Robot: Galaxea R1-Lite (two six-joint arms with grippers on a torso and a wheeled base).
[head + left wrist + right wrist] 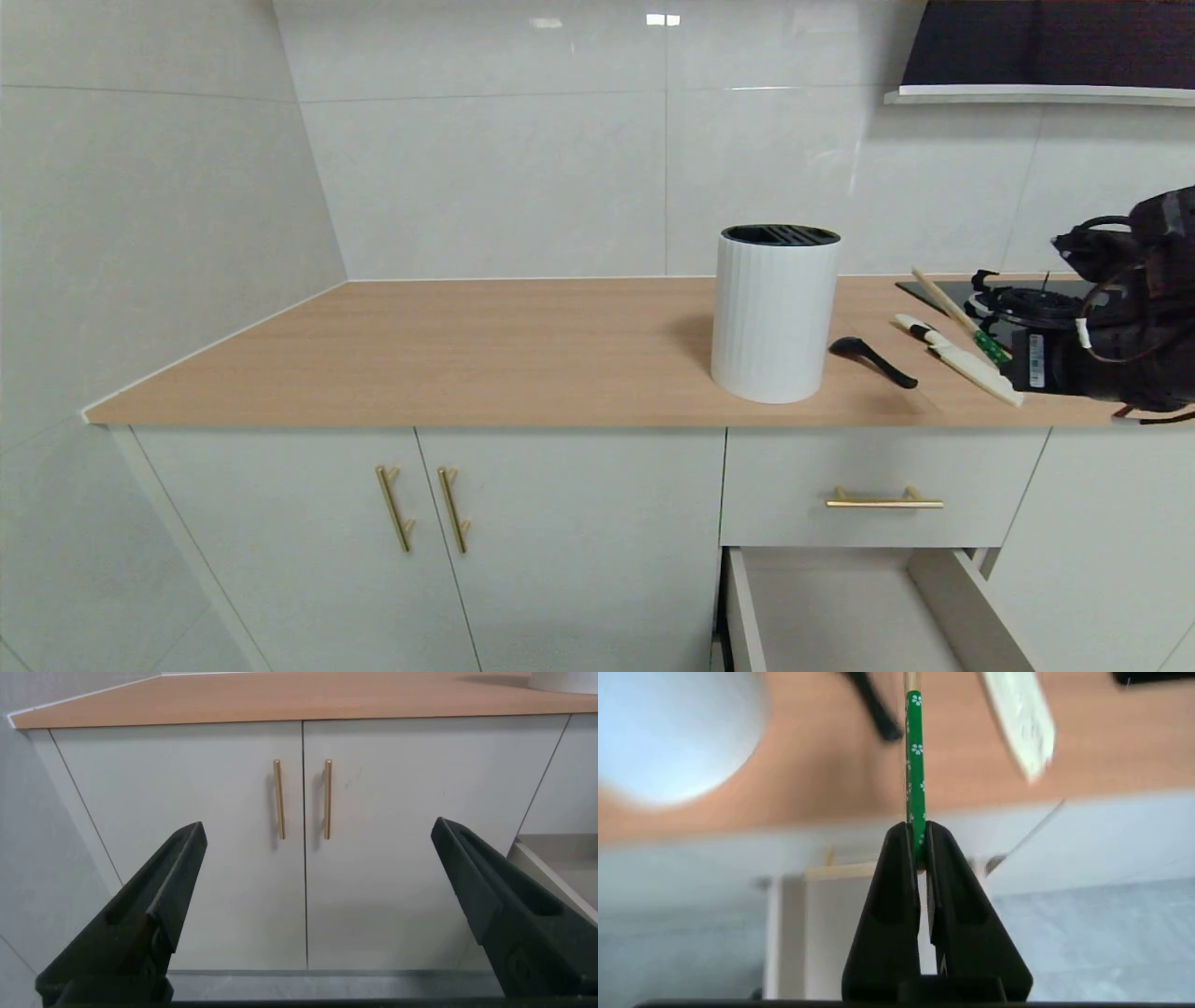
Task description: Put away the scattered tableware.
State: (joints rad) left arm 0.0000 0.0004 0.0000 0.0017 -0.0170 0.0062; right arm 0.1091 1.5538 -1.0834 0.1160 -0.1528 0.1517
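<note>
Gripping the chopstick (915, 756) by its tip, your closed right claw (918, 836) risks it swiveling and missing the slots of the holder (773, 317).

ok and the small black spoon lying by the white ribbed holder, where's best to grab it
I'd take the small black spoon by the middle of its slim handle, coming straight down from above, jaws across it. It lies flat on the wooden counter, so nothing can slip under it, and its bowl end sits close to the white ribbed holder.

Green-ended chopstick (957, 313) tilted; black spoon (878, 362) flat
</note>
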